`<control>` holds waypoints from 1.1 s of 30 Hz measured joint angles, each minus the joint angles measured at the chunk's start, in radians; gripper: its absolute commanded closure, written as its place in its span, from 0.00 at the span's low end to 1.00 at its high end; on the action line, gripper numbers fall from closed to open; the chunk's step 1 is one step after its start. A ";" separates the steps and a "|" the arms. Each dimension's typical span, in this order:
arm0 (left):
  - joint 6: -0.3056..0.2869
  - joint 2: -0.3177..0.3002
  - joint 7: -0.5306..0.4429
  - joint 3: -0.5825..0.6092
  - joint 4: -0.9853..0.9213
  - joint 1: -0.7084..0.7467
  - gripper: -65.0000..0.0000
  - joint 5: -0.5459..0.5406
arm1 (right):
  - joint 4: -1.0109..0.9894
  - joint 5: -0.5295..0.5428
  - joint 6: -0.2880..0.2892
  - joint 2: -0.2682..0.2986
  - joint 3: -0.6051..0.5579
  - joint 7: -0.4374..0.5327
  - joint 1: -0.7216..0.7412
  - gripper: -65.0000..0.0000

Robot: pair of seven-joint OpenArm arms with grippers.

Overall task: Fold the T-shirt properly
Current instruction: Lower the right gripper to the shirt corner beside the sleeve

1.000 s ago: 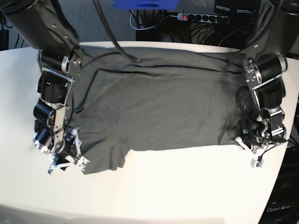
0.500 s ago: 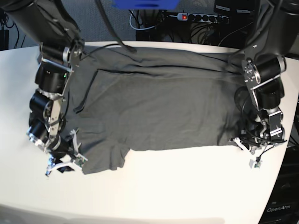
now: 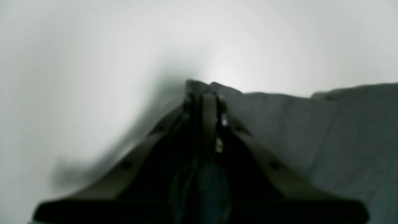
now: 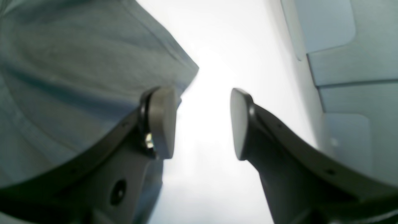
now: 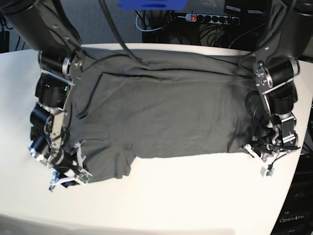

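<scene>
Base view: T-shirt (image 5: 161, 117) spread on white table (image 5: 186, 196); left gripper (image 3: 203, 93) clenched on its corner; right gripper (image 4: 202, 124) parted, grasping nothing.

Readable only: "OpenArm", in pale letters on a dark box (image 5: 293, 218) at the lower right corner of the base view, beside the table (image 5: 186, 196).

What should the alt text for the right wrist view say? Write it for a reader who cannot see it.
The right tool hangs open over the white table, nothing between its two pale pads. The wrinkled grey T-shirt fills the left of the picture, its edge beside the left pad.
</scene>
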 measured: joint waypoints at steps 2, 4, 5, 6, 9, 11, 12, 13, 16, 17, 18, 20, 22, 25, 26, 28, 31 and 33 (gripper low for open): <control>0.000 0.000 0.001 0.000 0.000 0.000 0.97 0.000 | -0.036 0.000 0.000 0.002 -0.001 0.000 0.015 0.56; 0.000 0.000 0.000 0.000 0.000 0.000 0.97 0.000 | -0.069 0.000 0.000 0.011 0.000 0.000 0.024 0.56; 0.000 0.000 0.000 0.000 0.000 0.000 0.97 0.000 | -0.085 0.000 -0.001 0.017 0.000 -0.001 0.027 0.56; 0.000 0.000 0.000 0.000 0.000 0.000 0.97 0.000 | -0.098 -0.001 0.000 0.021 0.000 -0.003 0.029 0.56; 0.000 0.001 0.000 0.000 0.000 0.000 0.97 0.000 | -0.140 -0.003 0.000 0.023 -0.001 -0.015 0.040 0.56; 0.000 0.000 0.000 0.000 0.000 0.000 0.97 0.000 | -0.179 -0.003 0.000 0.028 -0.004 -0.023 0.058 0.56; -0.001 0.000 0.001 0.000 0.000 0.000 0.97 0.000 | -0.192 -0.003 0.000 0.031 -0.004 -0.027 0.066 0.56; -0.001 0.000 0.001 0.000 0.000 0.000 0.97 0.000 | -0.196 -0.002 0.000 0.033 -0.004 -0.030 0.069 0.56; 0.000 0.000 0.000 0.000 0.000 0.000 0.97 0.000 | -0.196 -0.003 -0.001 0.041 -0.003 -0.039 0.069 0.56; 0.000 0.000 0.000 0.000 0.000 0.000 0.97 0.000 | -0.196 -0.003 -0.001 0.042 -0.003 -0.042 0.068 0.56; 0.000 0.000 0.000 0.000 0.000 0.000 0.97 0.000 | -0.196 -0.003 -0.001 0.042 -0.003 -0.041 0.066 0.56; 0.000 0.000 0.000 0.000 0.000 0.000 0.97 0.000 | -0.196 -0.003 0.000 0.042 -0.005 -0.038 0.065 0.56; -0.001 0.000 0.000 0.000 0.000 0.000 0.97 0.000 | -0.196 -0.003 0.000 0.043 -0.006 -0.038 0.066 0.56; 0.000 0.000 0.000 0.000 0.000 0.000 0.97 0.000 | -0.196 -0.003 -0.001 0.055 -0.009 -0.037 0.065 0.56; 0.000 0.000 0.000 0.000 0.000 0.000 0.97 0.000 | -0.196 -0.003 0.000 0.058 -0.009 -0.038 0.065 0.56; 0.000 0.001 0.001 0.000 0.000 0.000 0.97 0.000 | -0.196 -0.003 -0.001 0.062 -0.009 -0.038 0.065 0.56; 0.000 0.001 0.000 0.000 0.000 0.000 0.97 0.000 | -0.196 -0.018 -0.001 0.059 -0.009 -0.037 0.064 0.56; 0.000 0.001 0.001 0.000 0.000 0.000 0.97 0.000 | -0.196 -0.062 -0.002 0.059 -0.009 -0.032 0.053 0.56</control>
